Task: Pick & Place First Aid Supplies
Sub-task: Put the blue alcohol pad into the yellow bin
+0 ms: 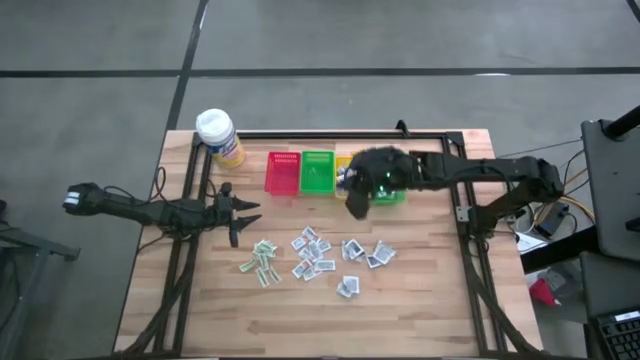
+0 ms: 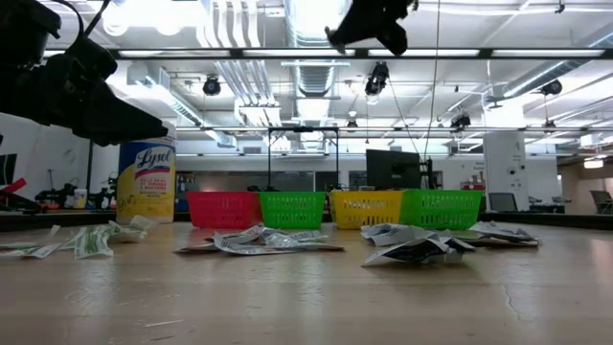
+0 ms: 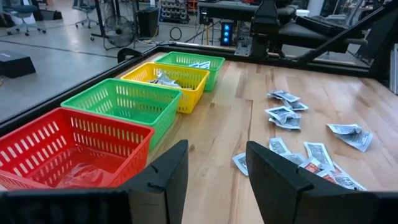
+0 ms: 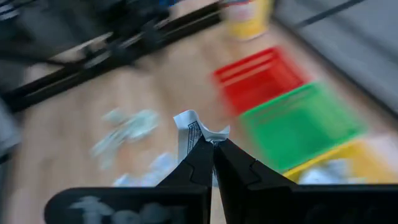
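Many small white first aid packets [image 1: 320, 255] lie loose on the wooden table; those with green print [image 1: 262, 262] lie toward the left. My right gripper [image 1: 355, 203] hangs high over the row of baskets at the far side, shut on one white packet [image 4: 191, 129]. In the low view it shows at the top [image 2: 369, 29]. My left gripper [image 1: 240, 215] stands open and low at the table's left, with nothing between its fingers [image 3: 171, 171]. The yellow basket [image 3: 168, 81] and the far green basket [image 3: 193, 61] hold packets. My right gripper pinches the packet's lower edge [image 4: 202, 139] between its two fingertips. The fingers slant down toward the table's left. The crumpled packet sticks out beyond the tips and is lifted clear of the table and the baskets.
Red [image 1: 283, 173], green [image 1: 318, 172], yellow [image 1: 345, 163] and a second green basket [image 1: 392, 195] stand in a row at the far side. A yellow bottle with a white cap [image 1: 220, 137] stands at the far left corner. A black frame [image 1: 200, 170] runs along the table's edges.
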